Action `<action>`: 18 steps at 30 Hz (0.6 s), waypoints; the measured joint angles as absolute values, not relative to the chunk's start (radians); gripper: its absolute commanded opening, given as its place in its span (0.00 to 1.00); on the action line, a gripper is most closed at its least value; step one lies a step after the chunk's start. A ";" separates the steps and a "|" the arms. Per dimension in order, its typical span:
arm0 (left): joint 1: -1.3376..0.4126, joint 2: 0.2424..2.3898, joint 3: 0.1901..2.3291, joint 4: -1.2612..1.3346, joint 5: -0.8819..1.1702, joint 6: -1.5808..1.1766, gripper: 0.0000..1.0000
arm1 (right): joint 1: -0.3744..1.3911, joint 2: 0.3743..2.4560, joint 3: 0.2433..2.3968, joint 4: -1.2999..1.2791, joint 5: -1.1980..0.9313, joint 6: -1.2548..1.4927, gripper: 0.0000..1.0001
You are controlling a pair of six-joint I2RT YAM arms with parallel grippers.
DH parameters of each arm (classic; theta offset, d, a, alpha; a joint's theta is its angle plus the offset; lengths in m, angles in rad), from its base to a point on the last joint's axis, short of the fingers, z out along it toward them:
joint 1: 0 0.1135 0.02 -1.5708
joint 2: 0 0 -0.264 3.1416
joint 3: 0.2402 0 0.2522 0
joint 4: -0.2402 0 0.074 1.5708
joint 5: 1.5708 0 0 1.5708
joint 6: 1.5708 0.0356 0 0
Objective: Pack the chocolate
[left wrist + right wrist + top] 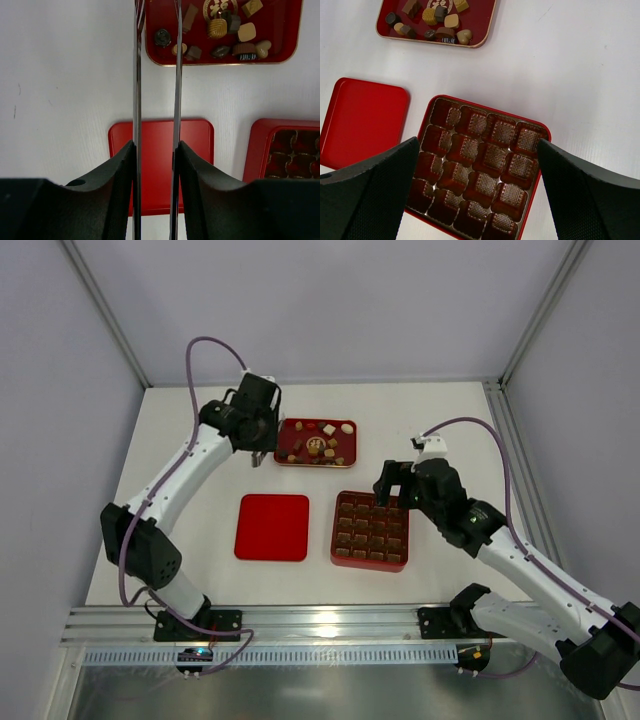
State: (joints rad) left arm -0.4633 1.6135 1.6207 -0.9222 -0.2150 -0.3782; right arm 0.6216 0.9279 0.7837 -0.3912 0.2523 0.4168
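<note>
Box (485, 102) cells all empty, packing not begun; the chocolate (318, 445) lies in the tray (284, 443) beyond the box; left tool (259, 456), narrowly parted, empty, beside that tray; right tool (397, 486), spread wide, empty, over the box.

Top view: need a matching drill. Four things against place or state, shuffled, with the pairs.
Things
1. lid
2. box
3. tray
4. right gripper

Place or state
A. open, above the box
B. far side of the table, loose chocolates in it
C. lying flat, left of the box
D. split into a grid of cells, right of the lid

Pairs: 1-C, 2-D, 3-B, 4-A
</note>
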 measured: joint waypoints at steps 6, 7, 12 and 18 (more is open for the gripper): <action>-0.520 1.673 1.642 -0.926 -0.212 -0.381 0.38 | 0.622 0.921 0.784 -0.393 0.259 0.417 1.00; -0.524 1.683 1.642 -0.926 -0.212 -0.381 0.39 | 0.622 0.921 0.784 -0.394 0.260 0.417 1.00; -0.530 1.728 1.649 -0.929 -0.208 -0.376 0.40 | 0.622 0.920 0.784 -0.401 0.263 0.418 1.00; -0.543 1.775 1.666 -0.929 -0.203 -0.354 0.41 | 0.622 0.920 0.784 -0.402 0.264 0.421 1.00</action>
